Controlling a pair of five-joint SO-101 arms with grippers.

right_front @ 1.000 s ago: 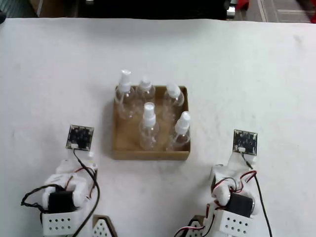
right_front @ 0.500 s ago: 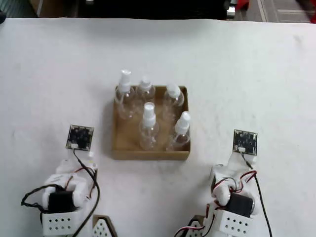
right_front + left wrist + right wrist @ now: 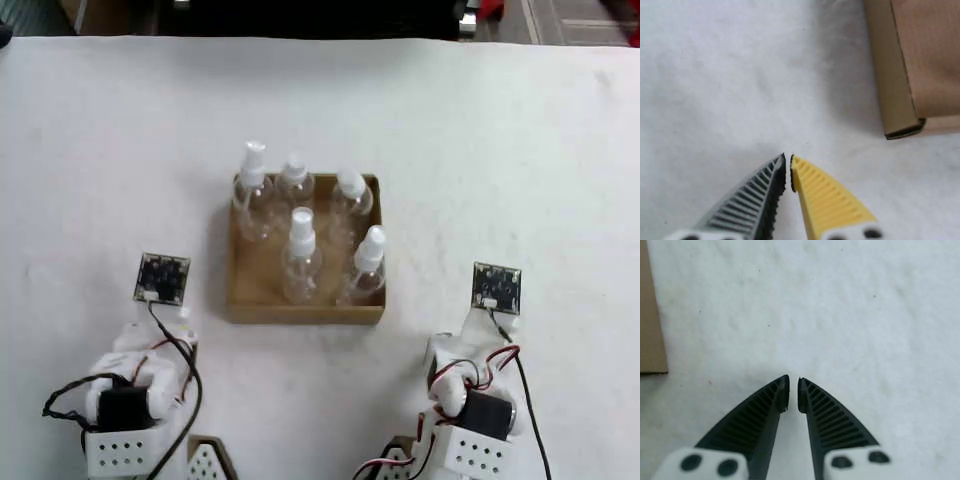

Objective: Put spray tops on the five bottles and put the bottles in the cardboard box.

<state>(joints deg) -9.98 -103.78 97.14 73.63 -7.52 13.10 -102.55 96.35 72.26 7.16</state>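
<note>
Nothing is seen to have moved since the earlier frames. The five bottles (image 3: 302, 262), each fitted with a spray top (image 3: 302, 222), are stood inside the cardboard box (image 3: 305, 312). The left gripper (image 3: 788, 159) and the right gripper (image 3: 793, 382) are kept almost fully closed over the table (image 3: 500, 150), and nothing is held. The task is judged finished. A bottle could only be tipped over if the box were nudged by an arm.
</note>
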